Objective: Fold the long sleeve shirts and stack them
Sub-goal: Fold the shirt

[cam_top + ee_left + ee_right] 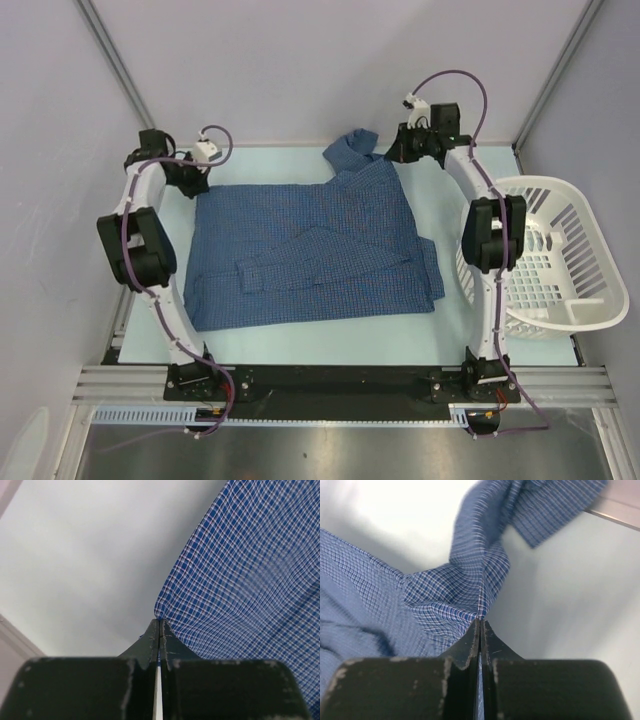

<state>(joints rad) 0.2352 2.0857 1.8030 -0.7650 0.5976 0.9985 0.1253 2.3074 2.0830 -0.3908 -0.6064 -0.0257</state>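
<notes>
Top external: shirt point(310, 250) lies outside the white basket point(585, 250) at 3 o'clock; left gripper point(159, 622) and right gripper point(480, 621) each pinch its cloth.

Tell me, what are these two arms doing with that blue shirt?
Two robot arms are working on a blue checked shirt that lies spread on the table, with a sleeve laid across its body. Both grippers are at the shirt's far edge. The left gripper is shut on the far left corner, and the right gripper is shut on bunched cloth at the far right. A white laundry basket stands at the table's right side.
</notes>
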